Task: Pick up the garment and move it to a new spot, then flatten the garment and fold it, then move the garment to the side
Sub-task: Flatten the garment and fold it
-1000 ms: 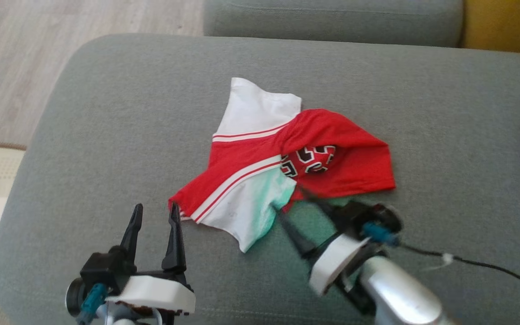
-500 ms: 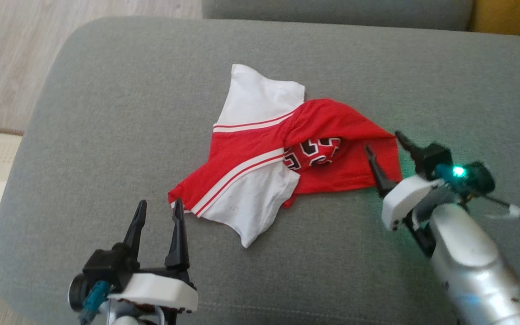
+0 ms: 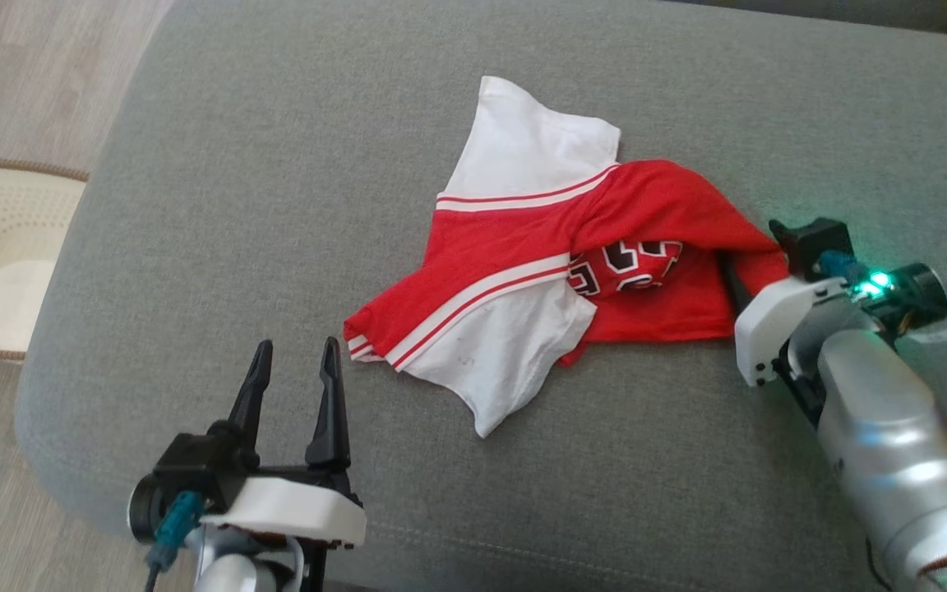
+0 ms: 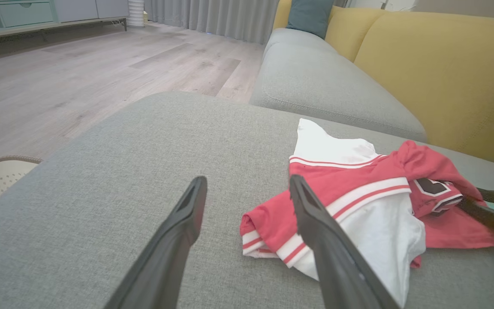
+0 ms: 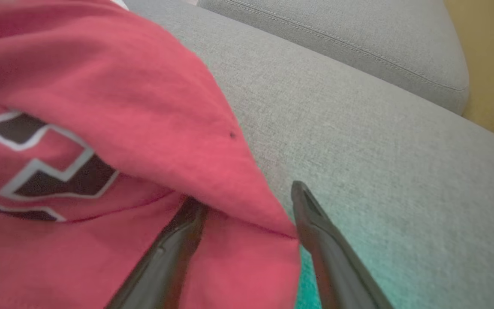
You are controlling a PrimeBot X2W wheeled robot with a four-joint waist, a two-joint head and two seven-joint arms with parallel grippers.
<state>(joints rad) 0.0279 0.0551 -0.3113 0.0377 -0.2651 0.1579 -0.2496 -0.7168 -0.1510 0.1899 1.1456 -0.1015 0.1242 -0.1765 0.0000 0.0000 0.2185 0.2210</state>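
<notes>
Garment (image 3: 539,279): red-and-white jersey, crumpled and doubled over itself, lying mid-cushion on the grey sofa seat (image 3: 276,164).

Right gripper (image 5: 247,197): fingers spread wide, holding nothing. It straddles the garment's red right-hand corner. One finger is tucked under the upper red flap, the other sits on bare cushion just beside the hem.

Left gripper (image 3: 297,349): fingers spread wide, empty, near the striped lower-left hem but apart from it.

Risks as you proceed:
- If you close the right fingers here, you probably pinch only the top flap, not both layers — the lower layer then drags or peels away on the lift.
- The outer finger is low against the upholstery, so closing could pinch cushion fabric along with the hem.
- Lifting by this one corner likely hauls the garment up as a bunch, since the folds lock it together. Flattening then gets harder.
- The corner grip is thin — a fast move may slip it out.
- Send the left in late and the hem may shift away from it.
</notes>
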